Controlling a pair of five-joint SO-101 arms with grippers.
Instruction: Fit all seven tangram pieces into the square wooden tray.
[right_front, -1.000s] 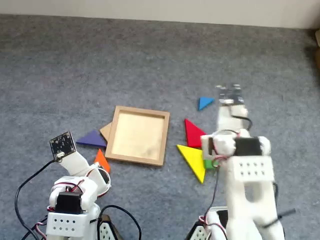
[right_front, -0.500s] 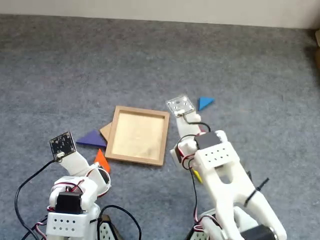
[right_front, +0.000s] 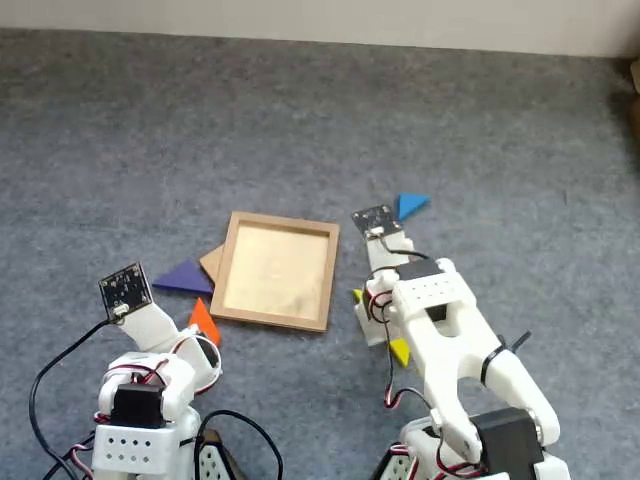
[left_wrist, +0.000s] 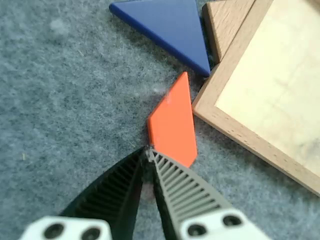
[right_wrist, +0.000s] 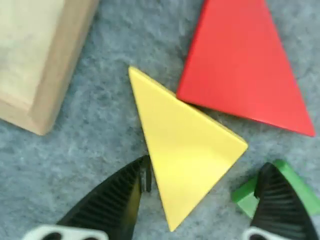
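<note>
The square wooden tray (right_front: 226, 273) lies empty on the grey carpet; its rim shows in the left wrist view (left_wrist: 235, 131) and its corner in the right wrist view (right_wrist: 52, 87). My left gripper (left_wrist: 149, 159) is shut, its tips at the end of the orange parallelogram (left_wrist: 173, 121), beside the dark blue triangle (left_wrist: 170, 27) and a plain wooden piece (left_wrist: 227, 20). My right gripper (right_wrist: 202, 181) is open, astride the yellow triangle (right_wrist: 183, 146). The red triangle (right_wrist: 241, 65) and a green piece (right_wrist: 244, 196) lie next to it.
A small blue triangle (right_front: 409, 205) lies beyond the right arm (right_front: 430, 320). In the high view the orange parallelogram (right_front: 204, 322), dark blue triangle (right_front: 183, 277) and wooden piece (right_front: 211, 263) crowd the tray's left side. Open carpet stretches beyond the tray.
The right arm has swung from the right of the pieces to the left and come down over the yellow and red triangles, now covering them in the high view. The left arm has stayed still.
</note>
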